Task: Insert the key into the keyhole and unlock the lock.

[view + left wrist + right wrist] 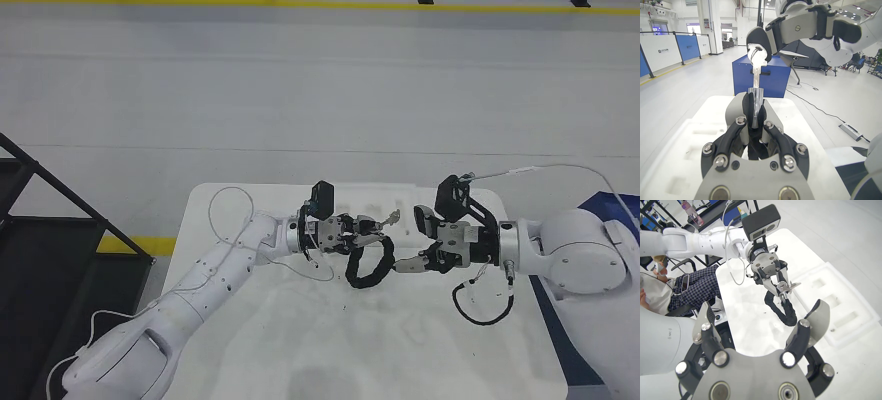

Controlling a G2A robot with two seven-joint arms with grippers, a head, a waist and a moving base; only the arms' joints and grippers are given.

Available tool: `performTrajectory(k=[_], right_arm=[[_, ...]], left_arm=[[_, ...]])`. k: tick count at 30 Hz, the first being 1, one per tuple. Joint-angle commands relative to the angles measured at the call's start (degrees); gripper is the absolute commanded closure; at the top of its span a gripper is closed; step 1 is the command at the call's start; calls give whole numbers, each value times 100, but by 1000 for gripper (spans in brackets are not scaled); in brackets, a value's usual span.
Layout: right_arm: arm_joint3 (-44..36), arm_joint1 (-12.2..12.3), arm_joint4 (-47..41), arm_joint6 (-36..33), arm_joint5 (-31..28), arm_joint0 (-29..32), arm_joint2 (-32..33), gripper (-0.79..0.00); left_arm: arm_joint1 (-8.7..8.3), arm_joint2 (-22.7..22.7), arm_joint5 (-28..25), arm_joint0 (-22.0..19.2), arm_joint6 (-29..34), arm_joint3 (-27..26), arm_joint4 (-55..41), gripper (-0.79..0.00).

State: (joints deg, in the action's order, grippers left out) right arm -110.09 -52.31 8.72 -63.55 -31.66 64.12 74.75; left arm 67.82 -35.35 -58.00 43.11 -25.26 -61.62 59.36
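Observation:
My left gripper [362, 233] is shut on the lock [756, 106], a chrome cylinder with a black cable loop [368, 268] hanging below it. The silver key [756, 62] stands in the keyhole with its flat head sticking out toward the right arm. In the right wrist view the lock [782, 287] and key [794, 284] sit in the left gripper [781, 290] above the table. My right gripper [418, 240] is open, a short way from the key, and holds nothing. One of its black pads [761, 39] appears just behind the key head. The right gripper [761, 313] points at the lock.
A white foam tray [848, 306] with rectangular recesses lies on the white table [300, 340] under and beyond the lock. A black cable loop [485, 305] hangs off the right arm's wrist. A blue box [772, 79] stands on the floor past the table's end.

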Motion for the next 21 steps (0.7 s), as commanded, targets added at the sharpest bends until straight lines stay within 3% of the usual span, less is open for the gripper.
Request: performTrajectory(k=[1,8,17,21], right_arm=[[-33,4,226,235,-151,45,47,-785],[70,6,445,588,-296,131,69,-785],[4,12,624,573,-252,165,33,-785],[-88,28,1064,472,-931,7,-115,-785]], left_arm=[[-68,182,0,-115,235,-43,-431,0],[-297,578,0,-461,766,-131,-1272,0],[-507,933,0,-666,1008,-399,-1486,0],[-567,1058,0,-737,1016,-460,-1528,0]])
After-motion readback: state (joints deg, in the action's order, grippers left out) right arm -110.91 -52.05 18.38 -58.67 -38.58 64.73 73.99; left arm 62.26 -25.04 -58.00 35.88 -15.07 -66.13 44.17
